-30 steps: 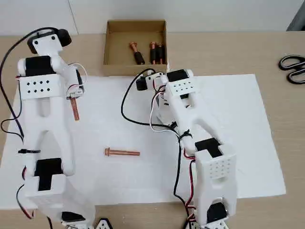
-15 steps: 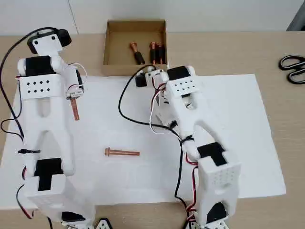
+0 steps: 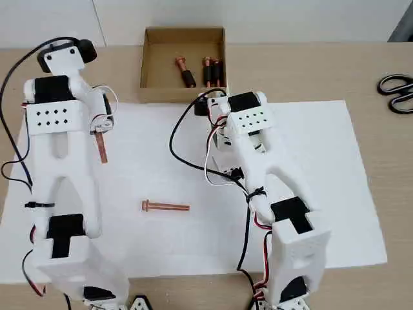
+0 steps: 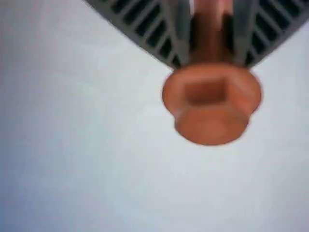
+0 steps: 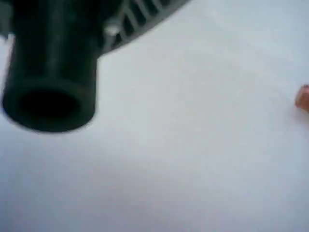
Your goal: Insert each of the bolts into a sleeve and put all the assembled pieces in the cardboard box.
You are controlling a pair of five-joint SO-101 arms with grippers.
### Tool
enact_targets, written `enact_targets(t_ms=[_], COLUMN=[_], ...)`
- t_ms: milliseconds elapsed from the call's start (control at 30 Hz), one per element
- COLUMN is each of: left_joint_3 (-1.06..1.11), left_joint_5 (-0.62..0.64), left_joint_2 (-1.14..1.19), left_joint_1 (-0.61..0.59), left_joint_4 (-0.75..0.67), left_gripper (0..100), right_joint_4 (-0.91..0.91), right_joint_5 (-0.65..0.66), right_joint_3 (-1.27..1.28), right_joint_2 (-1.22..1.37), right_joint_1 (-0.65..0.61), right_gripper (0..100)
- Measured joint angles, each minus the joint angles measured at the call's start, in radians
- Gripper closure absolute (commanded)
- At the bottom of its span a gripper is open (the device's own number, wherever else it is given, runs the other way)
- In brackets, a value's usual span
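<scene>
My left gripper (image 3: 100, 134) hangs over the left side of the white paper, shut on a copper bolt (image 3: 102, 148) that points down at a slant. In the left wrist view the bolt's hex head (image 4: 211, 104) sticks out from between the grey fingers (image 4: 145, 34). My right gripper (image 5: 63, 19) is shut on a black sleeve (image 5: 50, 72), whose open end faces the camera. The right arm (image 3: 248, 119) stands just below the cardboard box (image 3: 184, 31). A second copper bolt (image 3: 165, 206) lies flat on the paper between the arms.
The box holds several assembled bolt-and-sleeve pieces (image 3: 205, 71). Scissors (image 3: 397, 93) lie at the far right on the wooden table. The white paper (image 3: 322, 168) covers the work area. A copper tip (image 5: 303, 99) shows at the right wrist view's edge.
The right arm's wrist has swung a little to the right and its lower part has shifted right. The left arm and its bolt have kept still.
</scene>
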Motion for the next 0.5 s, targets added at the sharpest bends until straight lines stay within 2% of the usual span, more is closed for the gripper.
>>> enact_targets(t_ms=[200,333,500], left_joint_3=[0.000,0.000,0.000], left_joint_5=[0.000,0.000,0.000], left_joint_2=[0.000,0.000,0.000], left_joint_1=[0.000,0.000,0.000], left_joint_4=[0.000,0.000,0.000], left_gripper=[99,99,99], right_joint_4=[-0.009,-0.028,-0.034], right_joint_5=[-0.144,-0.178,-0.180], right_joint_3=[0.002,0.002,-0.002], right_joint_2=[0.063,0.135,0.166], right_joint_1=[0.000,0.012,0.014], right_gripper=[99.5,98.9,88.6])
